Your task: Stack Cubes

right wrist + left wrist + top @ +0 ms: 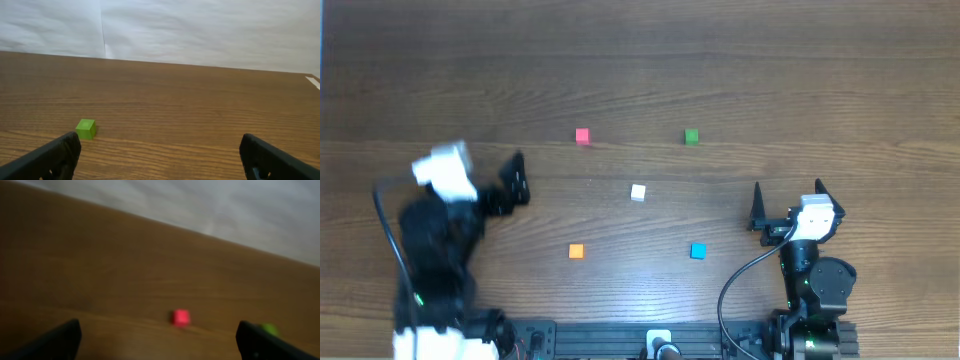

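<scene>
Sitting at the left middle of the top view, the left gripper (517, 178) is pointing up the frame. Its fingers (60, 341) are standing wide apart and are gripping nothing; in the left wrist view, bare wooden table (640, 60) is showing between them.

To the gripper's right, the orange cube (576, 251) is lying in the lower centre-left of the top view. The pink cube (582, 136) is lying almost straight above it in the picture, in the upper middle. The left wrist view is blurred, but it is showing this pink cube ahead of the fingers and well apart from them.

The white cube (638, 193) is resting near the centre of the top view, between the other four. Farther right, the green cube (692, 136) is sitting level with the pink one. The blue cube (697, 251) is sitting almost directly below it in the picture, level with the orange one. All five cubes are lying singly on the wood, well apart from each other.

At the right middle of the top view, the right gripper (788, 190) is pointing up the frame, its fingers spread wide and holding nothing. The right wrist view is showing the green cube ahead of one finger and apart from it, with a white wall (200, 30) standing behind the table's far edge.
</scene>
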